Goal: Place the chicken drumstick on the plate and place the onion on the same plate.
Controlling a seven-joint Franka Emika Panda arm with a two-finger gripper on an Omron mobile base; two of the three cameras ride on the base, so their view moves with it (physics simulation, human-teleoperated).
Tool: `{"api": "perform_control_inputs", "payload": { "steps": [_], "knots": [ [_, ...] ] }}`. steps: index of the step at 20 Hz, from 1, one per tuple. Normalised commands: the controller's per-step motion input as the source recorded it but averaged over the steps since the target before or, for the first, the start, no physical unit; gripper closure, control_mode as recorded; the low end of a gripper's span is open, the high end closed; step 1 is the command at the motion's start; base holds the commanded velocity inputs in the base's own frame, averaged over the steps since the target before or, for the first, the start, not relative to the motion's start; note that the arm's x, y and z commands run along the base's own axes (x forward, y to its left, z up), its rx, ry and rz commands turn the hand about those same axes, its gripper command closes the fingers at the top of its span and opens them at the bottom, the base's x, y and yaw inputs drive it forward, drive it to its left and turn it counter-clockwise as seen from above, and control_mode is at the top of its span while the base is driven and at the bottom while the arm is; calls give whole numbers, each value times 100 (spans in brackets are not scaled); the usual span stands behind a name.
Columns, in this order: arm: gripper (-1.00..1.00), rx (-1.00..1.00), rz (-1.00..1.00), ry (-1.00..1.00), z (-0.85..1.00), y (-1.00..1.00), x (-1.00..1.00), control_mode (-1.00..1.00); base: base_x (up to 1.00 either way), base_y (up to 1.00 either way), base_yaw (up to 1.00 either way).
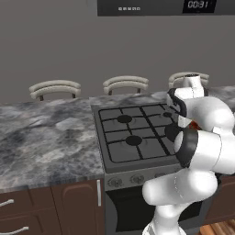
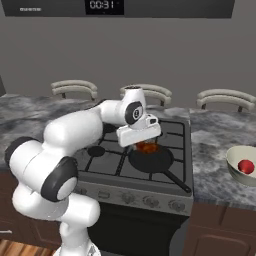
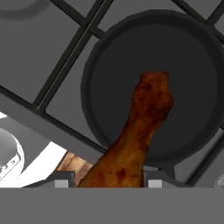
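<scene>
Arm bent forward over stove (image 2: 150, 165), hand pointing down, fingers (image 2: 145, 146) clamped on drumstick (image 3: 131, 144) above pan (image 3: 109, 78)

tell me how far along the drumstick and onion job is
Nothing is plated yet. In hand: the hand is shut on the chicken drumstick, holding it above the black pan on the stove. Left: set the drumstick on the plate, then move the onion, which sits in the cream bowl on the counter, onto the same plate.
</scene>
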Motion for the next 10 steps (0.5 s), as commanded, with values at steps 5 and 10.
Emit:
{"api": "perform_control_inputs", "payload": {
  "steps": [5, 10],
  "knots": [
    [100, 0, -18, -15, 11, 25, -21, -100, 0, 0, 0],
    [100, 0, -22, -25, 19, 48, 0, -100, 0, 0, 0]
  ]
}}
